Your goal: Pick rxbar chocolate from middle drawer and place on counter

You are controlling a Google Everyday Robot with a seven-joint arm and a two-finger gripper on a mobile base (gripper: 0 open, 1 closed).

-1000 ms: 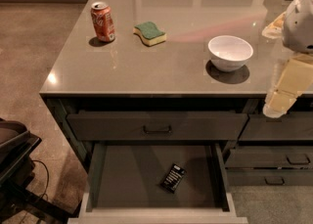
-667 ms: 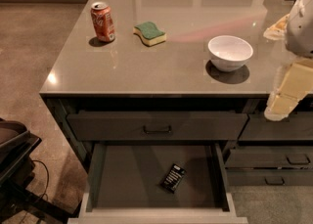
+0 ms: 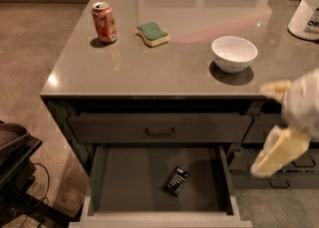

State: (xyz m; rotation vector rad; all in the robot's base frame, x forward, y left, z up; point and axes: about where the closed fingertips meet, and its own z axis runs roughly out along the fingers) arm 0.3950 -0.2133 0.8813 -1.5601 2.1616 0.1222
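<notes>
The rxbar chocolate [image 3: 176,180], a small black wrapper with white lettering, lies flat on the floor of the open middle drawer [image 3: 124,177], right of its centre. The counter [image 3: 169,67] is a glossy grey-brown top above the drawers. My gripper [image 3: 277,147], pale yellow on a white arm, hangs in front of the cabinet at the right. It is a little higher than the counter top, to the right of and above the bar, and not touching it.
On the counter stand a red soda can [image 3: 104,21], a green-and-yellow sponge [image 3: 152,33], a white bowl [image 3: 234,53] and a white canister [image 3: 308,10] at the far right. The shut top drawer [image 3: 159,128] overhangs the open one. Dark equipment [image 3: 15,172] sits at lower left.
My arm has dropped from beside the counter's right edge to in front of the cabinet. The bar, can, sponge and bowl have not moved.
</notes>
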